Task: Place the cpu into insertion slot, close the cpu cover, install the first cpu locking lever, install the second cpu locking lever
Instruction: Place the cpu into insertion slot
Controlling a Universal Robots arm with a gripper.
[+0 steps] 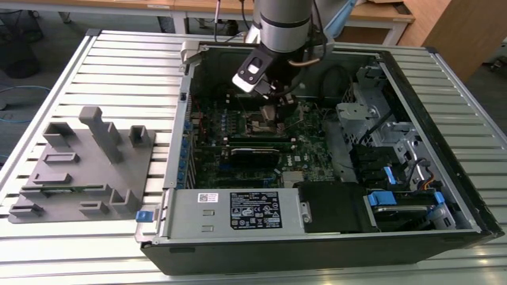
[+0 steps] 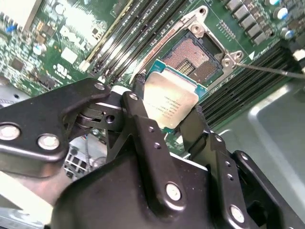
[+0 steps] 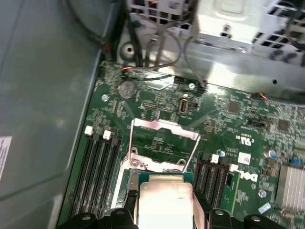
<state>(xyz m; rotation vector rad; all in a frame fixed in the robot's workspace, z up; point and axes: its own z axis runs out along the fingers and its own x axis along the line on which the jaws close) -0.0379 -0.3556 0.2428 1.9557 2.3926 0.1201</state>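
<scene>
The arm (image 1: 284,24) is reaching down into the open computer case (image 1: 317,256), and the gripper (image 2: 167,117) is hanging low over the motherboard (image 1: 237,148). Its jaws are clamping the cpu (image 2: 170,98) by two opposite edges, one black finger (image 2: 138,114) on each side, with the silver top facing up toward the wrist. In the first wrist view the chip is sitting squarely between the jaws as well.

The insertion slot (image 2: 195,56) is lying just beyond the jaw tips, bare, with its field of contacts showing. The far edge of the chip is overlapping the near rim of the slot in the second wrist view, but I cannot tell whether it is touching; to me it looks carried just above rather than seated. The cpu cover (image 3: 165,125) is standing swung open past the slot, on the side away from the jaws. A thin metal rod (image 2: 267,68), which I take for one locking lever, is sticking out free, off to one side of the slot.

As I judge it, the work is in its first step: the chip is gripped and brought close to the slot, not yet placed. The cover is not yet closed and neither lever is installed.
</scene>
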